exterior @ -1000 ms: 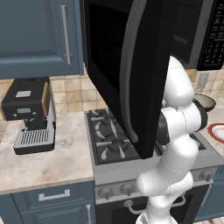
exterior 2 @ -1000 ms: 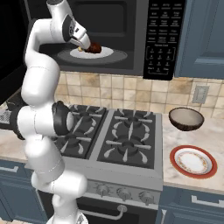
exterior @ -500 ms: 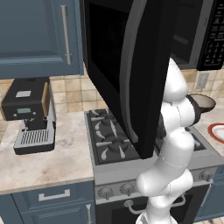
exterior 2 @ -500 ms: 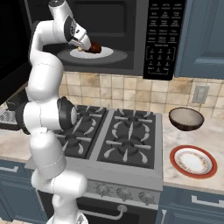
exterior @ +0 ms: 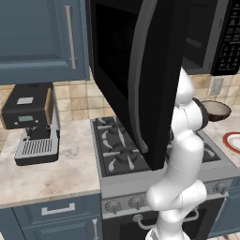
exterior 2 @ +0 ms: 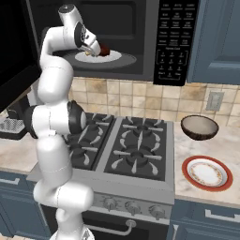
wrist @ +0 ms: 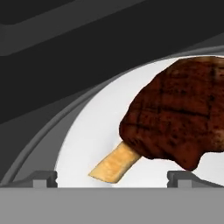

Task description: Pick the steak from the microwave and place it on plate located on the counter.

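Gripper (exterior 2: pixel 97 49) reaches into open microwave (exterior 2: pixel 140 37), fingers spread wide either side of steak's bone end, nothing held yet. Steak (wrist: pixel 175 118) sits on white turntable dish (wrist: pixel 92 140) inside; plate (exterior 2: pixel 207 173) waits on counter (exterior 2: pixel 225 140) beside stove.

black-and-silver coffee machine (exterior: pixel 33 123) far left, against the tiled backsplash (exterior 2: pixel 126 97). gas stove (exterior 2: pixel 129 150) in the middle, knobs (exterior 2: pixel 130 207) along its front. dark brown bowl (exterior 2: pixel 199 127) right of stove, below wall outlet (exterior 2: pixel 214 100). blue upper cabinet (exterior: pixel 40 37), long handle.
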You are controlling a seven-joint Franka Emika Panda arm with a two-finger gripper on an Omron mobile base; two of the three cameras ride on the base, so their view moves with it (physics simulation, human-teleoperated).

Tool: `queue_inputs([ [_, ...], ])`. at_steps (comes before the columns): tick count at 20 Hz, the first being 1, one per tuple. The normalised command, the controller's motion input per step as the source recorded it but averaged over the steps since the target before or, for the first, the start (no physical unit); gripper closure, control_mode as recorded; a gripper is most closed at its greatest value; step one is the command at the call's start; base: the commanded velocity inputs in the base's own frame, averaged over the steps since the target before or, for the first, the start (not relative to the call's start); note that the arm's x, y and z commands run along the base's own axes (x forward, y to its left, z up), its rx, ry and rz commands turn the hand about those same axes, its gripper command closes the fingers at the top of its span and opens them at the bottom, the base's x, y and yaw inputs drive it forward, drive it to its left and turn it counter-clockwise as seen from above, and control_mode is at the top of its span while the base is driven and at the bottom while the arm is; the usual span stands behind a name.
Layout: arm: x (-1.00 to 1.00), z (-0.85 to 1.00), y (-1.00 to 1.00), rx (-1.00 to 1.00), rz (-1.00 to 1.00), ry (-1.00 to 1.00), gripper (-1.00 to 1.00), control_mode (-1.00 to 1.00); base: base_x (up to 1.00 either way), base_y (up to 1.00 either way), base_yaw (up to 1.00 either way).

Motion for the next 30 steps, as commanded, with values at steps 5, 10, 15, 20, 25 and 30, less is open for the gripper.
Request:
queue_inputs([
  [5, 0.32, -0.03, 0.0, 0.0, -0.03, 0.0, -1.0, -1.0, 0.0, 0.0, 0.0],
  [10, 0.18, 0.0, -0.14, 0.0, -0.04, 0.0, -1.0, -1.0, 0.0, 0.0, 0.0],
  [15, 0.02, 0.0, -0.29, 0.0, -0.08, 0.0, -1.0, -1.0, 0.0, 0.0, 0.0],
  [20, 0.0, 0.0, -0.28, 0.0, -0.06, 0.0, -1.0, -1.0, 0.0, 0.0, 0.0],
  [25, 0.0, -0.04, -0.08, 0.0, -0.01, -0.01, -1.0, -1.0, 0.0, 0.0, 0.0],
  [30, 0.0, -0.16, 0.0, 0.0, 0.0, -0.07, -1.0, -1.0, 0.0, 0.0, 0.0],
])
